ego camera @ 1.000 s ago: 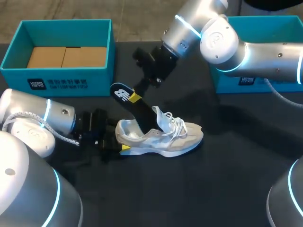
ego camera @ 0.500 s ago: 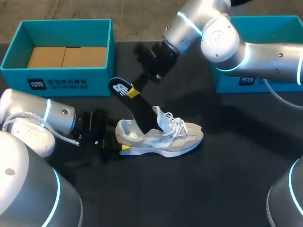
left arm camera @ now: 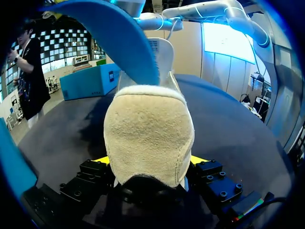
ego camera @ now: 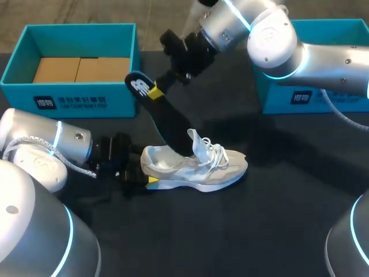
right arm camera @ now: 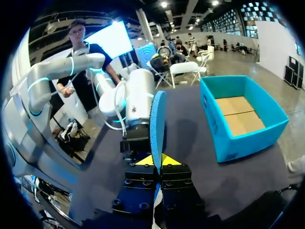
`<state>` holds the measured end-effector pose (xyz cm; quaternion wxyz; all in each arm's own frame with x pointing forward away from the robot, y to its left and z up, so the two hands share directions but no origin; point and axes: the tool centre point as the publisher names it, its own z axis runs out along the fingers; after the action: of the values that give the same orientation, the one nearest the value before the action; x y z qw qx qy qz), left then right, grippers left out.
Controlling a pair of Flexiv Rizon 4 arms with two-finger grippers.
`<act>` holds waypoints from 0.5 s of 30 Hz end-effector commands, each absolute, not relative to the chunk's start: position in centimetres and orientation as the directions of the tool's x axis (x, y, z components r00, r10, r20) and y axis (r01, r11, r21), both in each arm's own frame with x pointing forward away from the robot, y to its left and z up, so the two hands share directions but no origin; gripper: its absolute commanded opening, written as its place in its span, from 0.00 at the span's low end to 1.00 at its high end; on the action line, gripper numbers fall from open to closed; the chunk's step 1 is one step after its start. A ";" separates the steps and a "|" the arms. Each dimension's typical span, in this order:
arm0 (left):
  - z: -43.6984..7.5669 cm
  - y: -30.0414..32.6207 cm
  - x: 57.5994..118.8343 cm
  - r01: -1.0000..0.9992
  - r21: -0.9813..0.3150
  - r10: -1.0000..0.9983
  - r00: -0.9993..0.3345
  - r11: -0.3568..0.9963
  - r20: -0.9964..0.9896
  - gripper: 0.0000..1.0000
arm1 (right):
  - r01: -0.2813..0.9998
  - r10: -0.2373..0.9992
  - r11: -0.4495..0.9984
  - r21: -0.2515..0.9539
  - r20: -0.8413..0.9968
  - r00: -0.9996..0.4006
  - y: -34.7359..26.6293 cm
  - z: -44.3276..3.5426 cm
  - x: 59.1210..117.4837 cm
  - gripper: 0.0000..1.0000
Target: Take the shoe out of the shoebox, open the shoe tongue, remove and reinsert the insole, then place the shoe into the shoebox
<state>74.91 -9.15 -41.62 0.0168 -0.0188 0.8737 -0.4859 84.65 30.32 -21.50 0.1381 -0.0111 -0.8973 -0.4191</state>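
In the last second the right arm has risen and drawn back toward the far side of the table (ego camera: 242,231). The dark insole (ego camera: 164,118) has come with it. Its heel end, the one with the white mark, is now higher and nearer to the open teal shoebox (ego camera: 69,95) than before, and more of its length is outside the shoe (ego camera: 202,167). Only the toe end is still inside the opening, just behind the raised tongue (ego camera: 194,141). I judge that the removing of the insole is almost finished; a little more pull should free it. The shoe itself has not moved. It lies on its sole on the table, in front of the shoebox and outside of it.

The right gripper (ego camera: 154,92) pinches the insole near its heel end, with the two yellow tips pressed on the two faces of it. The left gripper (ego camera: 144,170) is closed around the heel of the shoe, one finger on each side, and holds it low on the table.
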 end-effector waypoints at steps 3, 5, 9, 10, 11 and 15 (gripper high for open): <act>-41.8 -9.2 75.0 -0.017 -0.848 -0.048 -0.999 0.530 -0.011 0.00 | 0.164 -0.039 0.631 0.758 0.242 -0.970 29.7 -18.5 85.5 0.00; -41.8 -9.2 75.0 -0.017 -0.848 -0.048 -0.999 0.530 -0.011 0.00 | 0.181 -0.012 0.617 0.766 0.239 -0.971 29.5 -17.5 85.9 0.00; -41.8 -9.2 75.0 -0.017 -0.848 -0.048 -0.999 0.530 -0.011 0.00 | 0.201 0.038 0.566 0.799 0.219 -0.975 29.0 -15.5 86.7 0.00; -41.8 -9.2 75.0 -0.017 -0.848 -0.048 -0.999 0.530 -0.011 0.00 | 0.200 0.039 0.563 0.802 0.216 -0.976 29.0 -15.2 86.8 0.00; -41.8 -9.2 75.0 -0.017 -0.848 -0.048 -0.999 0.530 -0.011 0.00 | 0.199 0.044 0.552 0.810 0.211 -0.977 28.9 -14.8 86.9 0.00; -41.8 -9.2 75.0 -0.017 -0.848 -0.048 -0.999 0.530 -0.011 0.00 | 0.193 0.062 0.519 0.833 0.189 -0.980 28.5 -13.3 87.1 0.00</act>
<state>74.91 -9.15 -41.62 0.0168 -0.0188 0.8737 -0.4859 88.01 29.41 -13.66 0.0784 -0.0671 -0.8716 -0.4793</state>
